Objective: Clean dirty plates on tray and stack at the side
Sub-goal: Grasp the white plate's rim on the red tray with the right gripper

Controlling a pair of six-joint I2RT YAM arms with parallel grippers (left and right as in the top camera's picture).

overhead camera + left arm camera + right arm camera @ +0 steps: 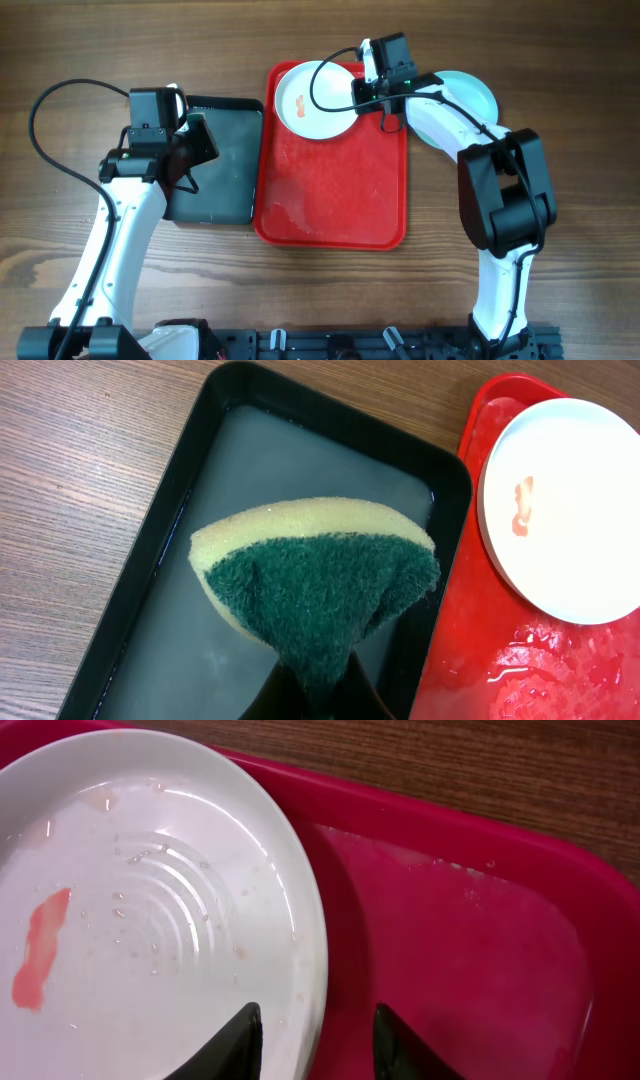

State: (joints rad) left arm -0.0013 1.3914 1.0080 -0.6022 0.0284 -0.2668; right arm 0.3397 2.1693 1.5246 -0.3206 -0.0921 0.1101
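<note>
- Overhead: the red tray (335, 215) lies in the middle of the wooden table (560, 60), long side running from 12 to 6 o'clock.
- The white plate (310, 105) sits at the tray's 12 o'clock end, towards 11, with a small orange-red smear near its middle.
- A pale blue plate (475, 92) lies off the tray on the table, at about 2 o'clock from the tray's middle. The right arm partly covers it, and I cannot tell whether more than one plate lies there.
- A black tray (220, 195) lies just beside the red tray at its 9 o'clock side.
- The left pincer (192, 148) hangs over the black tray's 11 o'clock corner. The right pincer (378, 92) is at the white plate's 3 o'clock edge.
- Left wrist view: the left pincer is closed on a sponge (320, 585), which is folded with its green scouring face towards the camera and yellow foam along the top.
- Beneath the sponge the black tray holds cloudy water. At 3 o'clock the red tray's wet corner shows, with the smeared white plate at 2 o'clock.
- Right wrist view: the right pincer's jaws stand apart, gripping nothing, and straddle the white plate's rim. One finger (238, 1042) is over the plate and the other is over the red tray.
- The plate fills the 9 to 12 o'clock part of this view, wet with droplets, with an orange-red streak at 9 o'clock.
</note>
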